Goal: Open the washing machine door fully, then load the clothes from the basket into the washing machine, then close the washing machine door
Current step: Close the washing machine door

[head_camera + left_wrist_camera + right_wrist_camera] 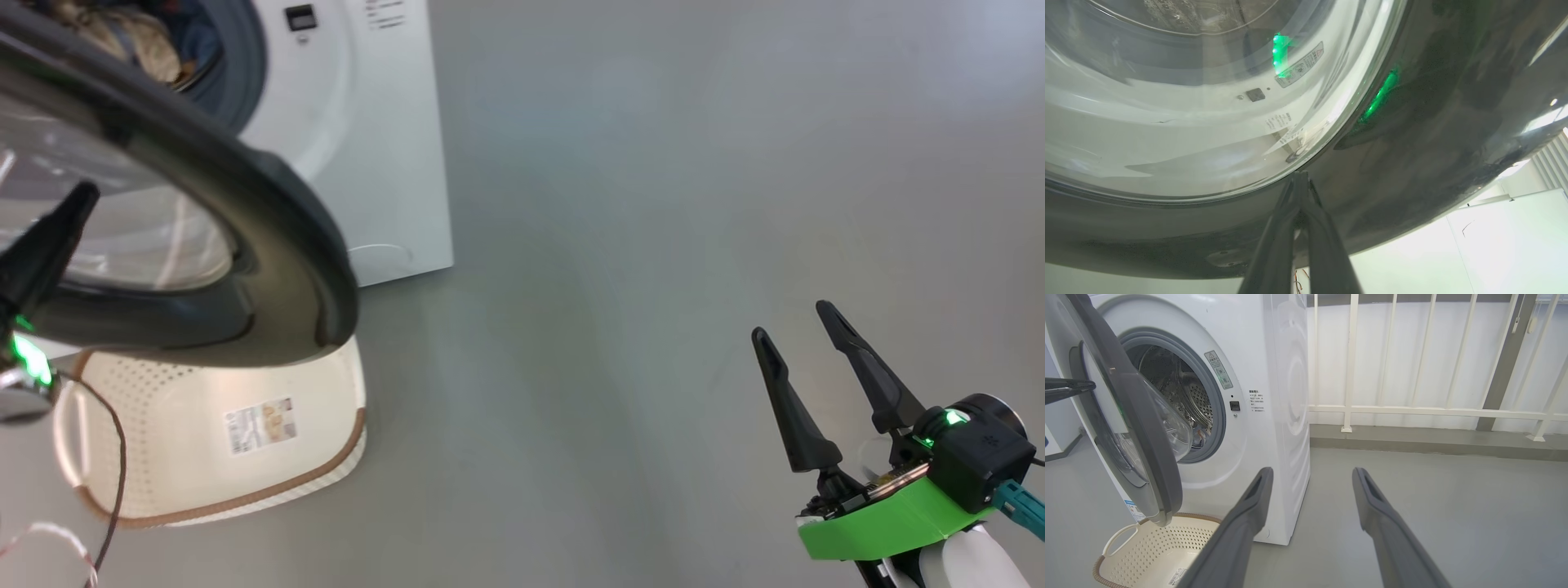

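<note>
At the far left of the head view, we see the left gripper [77, 200] with its two dark fingers pressed together, nothing caught between them; in the left wrist view its tips [1300, 175] meet the washing machine door [1433, 122] just where the clear glass bowl [1167, 122] joins the glossy black rim; from the right wrist view the same gripper [1069, 388] lies against the door's outer face. The door [269, 212] stands swung partway out from the washing machine [384, 122], and its lower edge hangs over the far side of the basket [163, 392], which sits on the floor close against the machine's front, its floor label plain to see; the clothes [139, 41] show as a beige and blue heap inside the drum opening, behind the door's rim. To the right of the machine's corner we find a wide stretch of grey floor [653, 204]; over it, well apart from door and basket, the right gripper [792, 320] hovers with its fingers spread wide and only floor between them. Beyond it, in the right wrist view, a white railing [1347, 363] on a low kerb bounds the floor's far edge.
</note>
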